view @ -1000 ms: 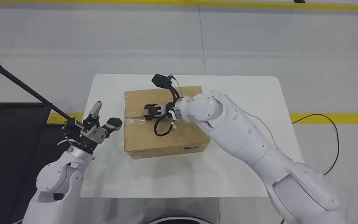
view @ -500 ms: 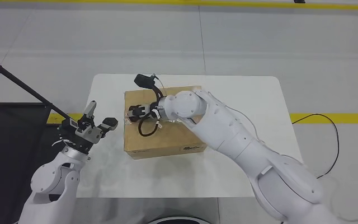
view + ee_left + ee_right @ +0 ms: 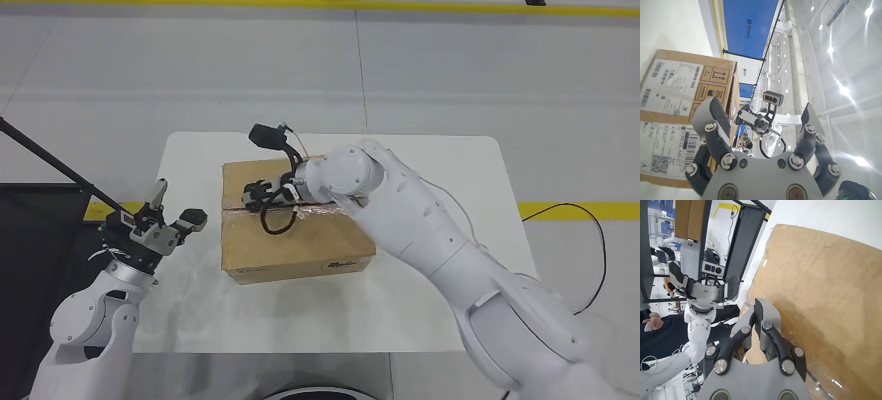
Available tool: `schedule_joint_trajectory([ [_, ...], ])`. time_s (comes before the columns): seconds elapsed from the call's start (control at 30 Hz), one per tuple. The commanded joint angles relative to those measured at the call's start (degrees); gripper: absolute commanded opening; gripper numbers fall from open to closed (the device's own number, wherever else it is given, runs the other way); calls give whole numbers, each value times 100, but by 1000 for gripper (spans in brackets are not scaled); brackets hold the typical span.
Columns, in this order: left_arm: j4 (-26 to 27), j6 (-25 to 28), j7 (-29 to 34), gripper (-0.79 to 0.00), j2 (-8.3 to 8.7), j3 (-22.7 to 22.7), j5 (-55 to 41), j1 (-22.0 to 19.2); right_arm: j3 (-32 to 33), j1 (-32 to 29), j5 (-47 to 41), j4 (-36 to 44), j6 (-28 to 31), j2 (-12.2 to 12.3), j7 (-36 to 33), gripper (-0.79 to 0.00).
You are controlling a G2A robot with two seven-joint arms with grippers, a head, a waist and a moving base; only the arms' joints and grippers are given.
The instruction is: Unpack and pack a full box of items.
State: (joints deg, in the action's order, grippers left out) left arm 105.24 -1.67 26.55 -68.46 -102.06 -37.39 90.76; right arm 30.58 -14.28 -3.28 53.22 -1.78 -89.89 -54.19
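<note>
Box (image 3: 300,240) was sitting closed in the middle of the table (image 3: 440,190), brown cardboard with shipping labels (image 3: 668,75) on the side facing the table's left edge. We saw the right gripper (image 3: 250,190) near the box's left end, down at the box top, fingers pressed together. Left gripper (image 3: 178,207) hung over the table's left edge, near the box but not touching it, fingers spread wide.
</note>
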Motion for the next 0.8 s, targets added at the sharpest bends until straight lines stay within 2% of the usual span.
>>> schedule_joint_trajectory([
  [0.0,-2,-1,23,0,3,-17,-7,9,130,-93,217,193,-177,118,-101,-785],
  [0.17,-2,2,51,0,7,-44,-20,29,600,-474,697,752,-606,457,-228,-785],
  [0.47,22,-27,116,0,19,-70,-1,30,1833,-1451,1509,1932,-1145,1111,-569,-785],
  [0.77,28,-62,180,0,33,-110,0,27,2698,-2162,1871,2617,-1353,1456,-811,-785],
])
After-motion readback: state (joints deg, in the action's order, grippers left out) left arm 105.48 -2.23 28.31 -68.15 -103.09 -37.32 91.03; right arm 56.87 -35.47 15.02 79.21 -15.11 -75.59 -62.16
